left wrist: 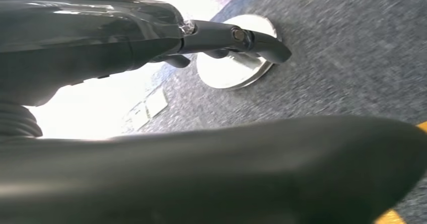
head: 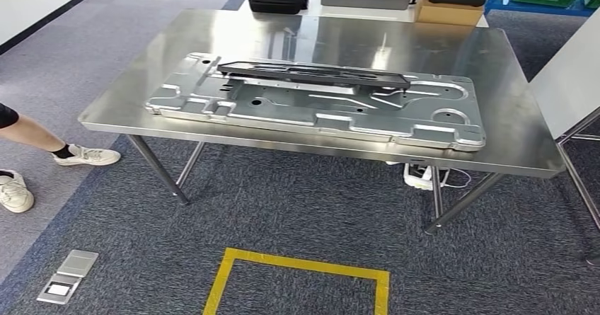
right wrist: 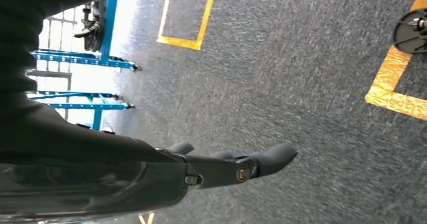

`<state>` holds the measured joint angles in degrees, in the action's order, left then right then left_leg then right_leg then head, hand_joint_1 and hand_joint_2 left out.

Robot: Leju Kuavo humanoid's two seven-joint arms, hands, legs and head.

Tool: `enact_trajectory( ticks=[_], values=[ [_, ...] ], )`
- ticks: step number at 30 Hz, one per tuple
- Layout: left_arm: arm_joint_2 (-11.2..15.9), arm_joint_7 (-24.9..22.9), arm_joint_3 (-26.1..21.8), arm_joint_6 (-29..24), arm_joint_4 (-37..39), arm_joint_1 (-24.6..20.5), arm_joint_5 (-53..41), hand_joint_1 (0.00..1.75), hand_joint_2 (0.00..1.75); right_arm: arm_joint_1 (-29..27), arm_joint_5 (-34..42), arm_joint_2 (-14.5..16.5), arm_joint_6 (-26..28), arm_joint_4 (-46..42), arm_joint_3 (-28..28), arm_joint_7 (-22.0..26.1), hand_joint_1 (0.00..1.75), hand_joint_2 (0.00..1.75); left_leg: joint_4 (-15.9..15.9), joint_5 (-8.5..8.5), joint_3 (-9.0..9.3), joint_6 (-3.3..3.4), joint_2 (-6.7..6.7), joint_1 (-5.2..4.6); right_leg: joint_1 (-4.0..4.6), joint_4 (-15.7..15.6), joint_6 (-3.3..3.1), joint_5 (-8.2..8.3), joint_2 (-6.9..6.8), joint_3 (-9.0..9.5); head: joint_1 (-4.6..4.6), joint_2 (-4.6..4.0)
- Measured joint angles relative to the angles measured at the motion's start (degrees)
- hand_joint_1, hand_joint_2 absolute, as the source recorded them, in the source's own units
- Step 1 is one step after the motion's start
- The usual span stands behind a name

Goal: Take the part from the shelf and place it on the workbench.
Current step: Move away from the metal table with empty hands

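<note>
The black part (head: 311, 73) lies across the big metal panel (head: 318, 106) on the desk (head: 509, 138). My left hand (left wrist: 236, 38) and right hand (right wrist: 236, 166) hang over carpet, fingers straight, holding nothing.

Glossy dark robot hand (right wrist: 221, 168), brass screw

Bare steel rings the large pressed panel (head: 318, 106) on the workbench (head: 495, 127) (widest at its far side).
</note>
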<state>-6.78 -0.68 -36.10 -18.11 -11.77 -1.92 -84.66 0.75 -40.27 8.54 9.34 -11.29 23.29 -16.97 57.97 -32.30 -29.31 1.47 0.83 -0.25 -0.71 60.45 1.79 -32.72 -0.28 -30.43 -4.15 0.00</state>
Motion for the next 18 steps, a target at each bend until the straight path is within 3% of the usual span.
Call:
enact_trajectory(
  ticks=[1, 5, 7, 9, 10, 11, 12, 14, 15, 16, 18],
  values=[
    [0.1, 0.0, 0.5, 0.2, -0.2, 0.0, 1.3, 0.00, 1.75, -0.2, 0.7, -0.1, -0.1, 0.0, -0.1, 0.3, 0.00, 1.75, 0.1, -0.04, -0.14, -0.20, -0.01, -0.12, 0.07, -1.5, -0.25, 0.24, 0.04, 0.57, -0.01, 0.00],
    [0.6, -0.1, 2.6, 1.5, -0.8, 0.3, 8.0, 0.00, 1.75, -1.1, 3.8, -0.6, -0.6, -0.1, -0.9, 1.6, 0.00, 1.75, 1.2, -0.99, -0.72, -0.99, -0.11, -0.02, -0.05, -2.0, -1.42, 0.15, 0.02, 0.43, -0.04, 0.00],
    [0.9, -0.1, 3.9, 2.3, -0.9, 0.8, 11.6, 0.00, 1.75, -1.3, 5.5, -0.8, -0.9, -0.6, -1.6, 2.3, 0.00, 1.75, 6.0, -4.20, -2.68, -1.69, -0.22, 0.23, -0.25, -2.1, -1.91, 0.28, -0.13, 0.25, -0.05, 0.00],
    [1.1, -0.1, 5.2, 3.0, -0.9, 1.7, 15.0, 0.00, 1.75, -1.3, 7.1, -1.1, -1.3, -1.3, -2.4, 3.0, 0.00, 1.75, 13.4, -7.62, -5.90, -2.17, -0.26, 0.48, -0.25, -2.1, -2.07, 0.30, -0.19, 0.09, -0.05, 0.00],
    [1.2, -0.1, 5.9, 3.4, -0.9, 2.3, 16.7, 0.00, 1.75, -1.3, 7.9, -1.2, -1.5, -1.7, -2.8, 3.4, 0.00, 1.75, 15.7, -8.15, -6.89, -2.27, -0.27, 0.55, -0.24, -2.1, -2.08, 0.31, -0.21, 0.09, -0.05, 0.00],
    [1.2, 0.0, 6.5, 3.8, -0.9, 2.9, 18.4, 0.00, 1.75, -1.2, 8.7, -1.4, -1.6, -2.3, -3.2, 3.7, 0.00, 1.75, 16.0, -7.54, -6.95, -2.27, -0.28, 0.59, -0.25, -2.1, -2.07, 0.30, -0.19, 0.14, -0.05, 0.00],
    [1.3, 0.0, 7.2, 4.1, -0.9, 3.5, 20.1, 0.00, 1.75, -1.1, 9.5, -1.5, -1.8, -2.9, -3.7, 4.0, 0.00, 1.75, 14.0, -5.91, -6.01, -2.18, -0.28, 0.61, -0.25, -2.1, -2.05, 0.29, -0.15, 0.23, -0.05, 0.00],
    [1.6, 0.0, 8.6, 4.9, -0.9, 4.7, 23.5, 0.00, 1.75, -0.7, 11.1, -1.7, -2.2, -4.2, -4.5, 4.7, 0.00, 1.75, 6.4, -1.83, -2.53, -1.75, -0.32, 0.54, -0.19, -2.1, -1.91, 0.21, -0.07, 0.42, -0.05, 0.00],
    [1.7, 0.1, 9.2, 5.2, -0.9, 5.1, 25.1, 0.00, 1.75, -0.6, 11.8, -1.9, -2.4, -4.8, -5.0, 5.0, 0.00, 1.75, 3.3, -0.61, -1.17, -1.47, -0.33, 0.43, -0.10, -2.0, -1.74, 0.17, -0.06, 0.39, -0.05, 0.00],
    [1.9, 0.1, 10.0, 5.5, -0.9, 5.5, 26.9, 0.00, 1.75, -0.5, 12.6, -2.0, -2.6, -5.3, -5.5, 5.4, 0.00, 1.75, 1.3, -0.12, -0.43, -1.21, -0.35, 0.32, -0.03, -2.0, -1.52, 0.17, -0.09, 0.28, -0.04, 0.00],
    [2.1, 0.1, 11.5, 6.3, -0.9, 6.1, 30.4, 0.00, 1.75, -0.5, 14.3, -2.3, -3.0, -6.1, -6.5, 6.0, 0.00, 1.75, 0.4, -0.24, -0.32, -0.78, -0.40, 0.14, 0.04, -2.0, -0.90, 0.35, -0.21, 0.08, -0.03, 0.00]
  ],
)
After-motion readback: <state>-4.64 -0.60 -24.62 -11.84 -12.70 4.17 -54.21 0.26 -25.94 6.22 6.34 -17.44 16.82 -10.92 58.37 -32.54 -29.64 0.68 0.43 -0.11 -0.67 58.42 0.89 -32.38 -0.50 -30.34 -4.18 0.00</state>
